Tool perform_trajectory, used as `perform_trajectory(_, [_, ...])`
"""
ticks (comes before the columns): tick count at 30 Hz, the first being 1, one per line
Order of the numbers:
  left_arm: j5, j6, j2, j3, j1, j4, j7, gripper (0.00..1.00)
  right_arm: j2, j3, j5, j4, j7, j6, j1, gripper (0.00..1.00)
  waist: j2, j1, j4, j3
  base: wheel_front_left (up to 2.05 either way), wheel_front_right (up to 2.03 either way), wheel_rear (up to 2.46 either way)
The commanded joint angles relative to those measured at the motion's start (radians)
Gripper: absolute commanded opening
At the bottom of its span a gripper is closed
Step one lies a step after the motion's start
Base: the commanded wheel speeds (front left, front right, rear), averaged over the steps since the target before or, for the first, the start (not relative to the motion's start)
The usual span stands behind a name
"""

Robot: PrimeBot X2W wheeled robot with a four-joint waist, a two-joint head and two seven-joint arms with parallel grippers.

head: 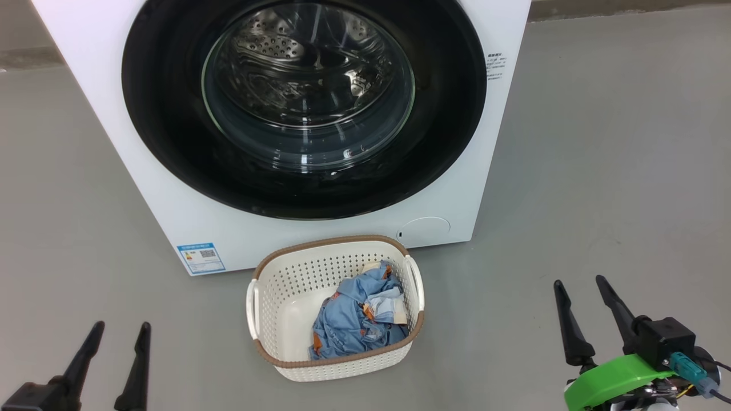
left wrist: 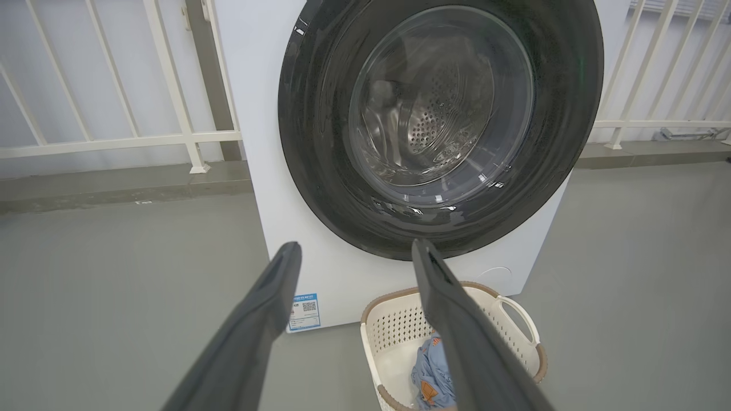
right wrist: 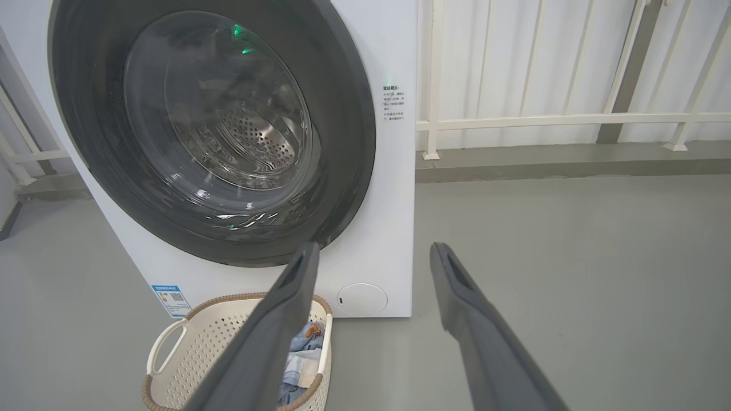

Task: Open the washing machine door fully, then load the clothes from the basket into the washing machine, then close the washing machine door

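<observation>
Sitting on the grey floor (head: 599, 171) just in front of the washing machine (head: 257, 240): the basket (head: 274, 297), directly below the washing machine door (head: 160, 85). Door is shut, black rim flush to the white front, steel drum visible through the glass. Clothes (head: 357, 317) are bunched in the right half of the basket, blue with orange prints and a pale patch; the left half shows bare basket floor.

Left claw (head: 123, 328) is low at the left, fingers spread wide, nothing between them, pointing toward the machine. Basket lies to its right, well apart, no contact. Right claw (head: 578, 281) is low at the right, also wide and gripping nothing. Basket is to its left, well apart. So the basket sits between the two claws.

Left wrist camera: left claw (left wrist: 357, 245) tips appear level with the door's lower rim, basket partly hidden behind one finger. Right wrist camera: right claw (right wrist: 375, 246) tips sit above the round filter cap (right wrist: 361, 298), basket partly behind one finger.
</observation>
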Motion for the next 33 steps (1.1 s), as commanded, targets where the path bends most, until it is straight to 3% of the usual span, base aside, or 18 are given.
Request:
perform_trajectory(1, [0.011,-0.003,0.029,0.047,-0.021,-0.019,-0.010,1.00,-0.010,0.019,-0.005,-0.024,-0.012,-0.001,-0.044,1.00,0.0000,0.0000,0.000,0.001,0.00,0.00,0.00])
perform_trajectory(13, [0.007,-0.003,-0.007,0.105,-0.027,0.031,-0.010,1.00,-0.010,-0.026,0.013,-0.030,-0.012,-0.001,-0.041,1.00,0.0000,0.0000,0.003,-0.003,0.00,0.00,0.00])
perform_trajectory(33, [-0.006,-0.003,0.008,0.096,-0.041,0.045,-0.010,1.00,-0.010,-0.030,0.031,-0.026,-0.012,-0.001,-0.040,1.00,0.0000,0.0000,0.012,-0.002,0.06,0.06,-0.11])
